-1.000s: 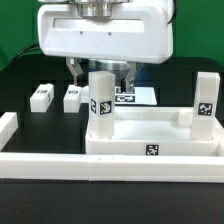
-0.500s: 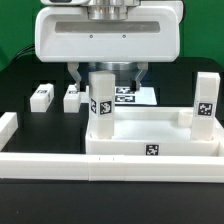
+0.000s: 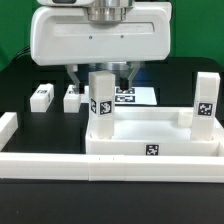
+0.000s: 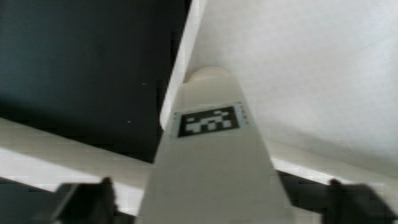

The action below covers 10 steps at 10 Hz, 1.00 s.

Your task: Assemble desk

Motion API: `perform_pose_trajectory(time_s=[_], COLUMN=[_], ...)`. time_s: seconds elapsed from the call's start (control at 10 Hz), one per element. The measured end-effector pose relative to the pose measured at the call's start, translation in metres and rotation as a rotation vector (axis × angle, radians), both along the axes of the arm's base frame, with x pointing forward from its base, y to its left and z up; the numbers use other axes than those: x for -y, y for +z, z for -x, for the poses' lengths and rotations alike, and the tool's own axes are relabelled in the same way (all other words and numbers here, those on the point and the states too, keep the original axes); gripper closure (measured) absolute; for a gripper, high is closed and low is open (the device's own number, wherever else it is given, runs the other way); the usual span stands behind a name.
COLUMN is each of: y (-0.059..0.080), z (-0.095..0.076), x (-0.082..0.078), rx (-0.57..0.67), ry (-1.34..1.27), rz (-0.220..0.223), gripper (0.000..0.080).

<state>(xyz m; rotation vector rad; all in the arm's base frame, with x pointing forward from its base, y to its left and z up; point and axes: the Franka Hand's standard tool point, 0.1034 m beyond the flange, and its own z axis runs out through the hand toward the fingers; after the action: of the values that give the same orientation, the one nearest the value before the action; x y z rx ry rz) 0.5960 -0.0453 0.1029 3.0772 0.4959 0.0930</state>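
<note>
Desk slab (image 3: 150, 138) lies on the black table (image 3: 15, 85) just behind a white rail (image 3: 50, 166), with one upright leg (image 3: 101, 100) at the exterior view's left and another (image 3: 205, 100) at its right. The gripper (image 3: 102, 74) hangs over the left leg, its fingers (image 4: 80, 202) spread to either side. Two loose legs (image 3: 41, 95) lie nearby.

Bright, even overhead light floods the exterior view, pushing the white desk slab (image 3: 125, 150) and border rail (image 3: 50, 165) near blown-out against the black table (image 3: 50, 125), where shadows fall faint and soft. The wrist view is dimmer and out of focus: the close upright leg (image 4: 210, 170) blurs, its tag (image 4: 214, 120) pattern still clear.
</note>
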Motion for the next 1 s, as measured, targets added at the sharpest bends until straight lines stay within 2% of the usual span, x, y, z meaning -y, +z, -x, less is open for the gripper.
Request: perform_pose_trajectory(time_s=[0.1, 0.2, 0.6, 1.0], y=[0.0, 0.0001, 0.0, 0.0], z=[0.0, -0.0001, 0.0001, 0.0005], x=[0.0001, -0.0001, -0.0001, 0.0016], rx=[0.0, 0.0, 0.0, 0.005], ry=[0.001, -0.001, -0.046, -0.426], rz=[0.0, 0.0, -0.004, -0.029], gripper=[0.0327, 0.0512, 0.0512, 0.0512])
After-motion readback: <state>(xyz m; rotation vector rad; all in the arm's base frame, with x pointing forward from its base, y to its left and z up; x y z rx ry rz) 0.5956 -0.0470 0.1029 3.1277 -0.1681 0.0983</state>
